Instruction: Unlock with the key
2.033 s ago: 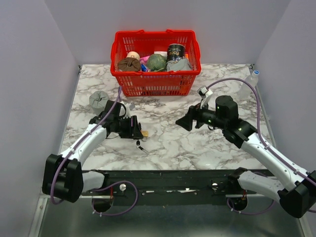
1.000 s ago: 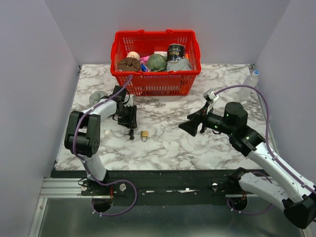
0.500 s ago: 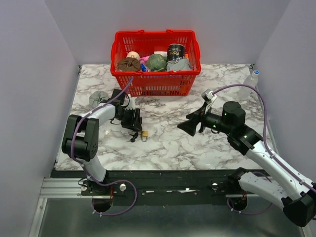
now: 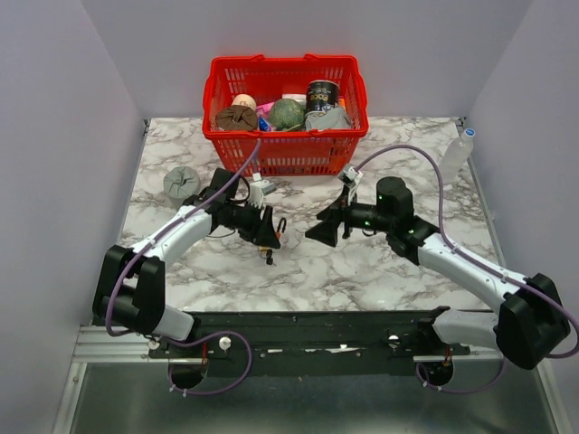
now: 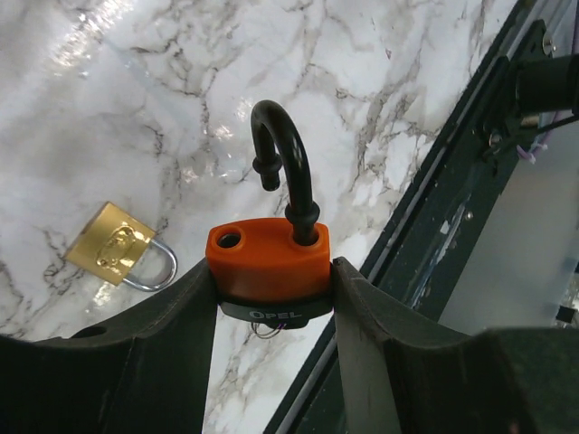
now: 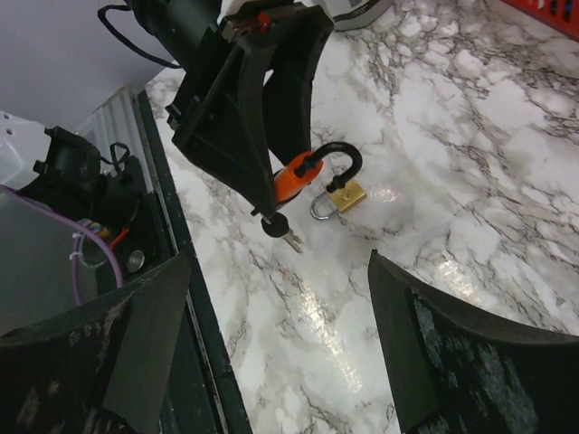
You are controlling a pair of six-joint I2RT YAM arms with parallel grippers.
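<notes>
Key (image 6: 282, 231) under padlock (image 6: 295, 177); small padlock (image 6: 345, 196) on table (image 6: 470, 172)

— Can the right gripper (image 4: 321, 231) pass toward 9 o'clock?
— Barely. Only a narrow gap separates it from the left gripper (image 4: 267, 233), which clamps the orange padlock (image 5: 269, 262), with the key (image 6: 276, 225) dangling below.
— Underneath?
— A brass padlock (image 5: 116, 256) lies on the table (image 4: 362, 271) there.
— Elsewhere?
— Bare marble at 6 o'clock. The red basket (image 4: 285, 154) blocks 12, and a bottle (image 4: 457, 154) stands at 2.

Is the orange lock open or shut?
Open. The orange padlock has one end of its black loop lifted free, and that end's hole is empty. The left pincer grips its body.
</notes>
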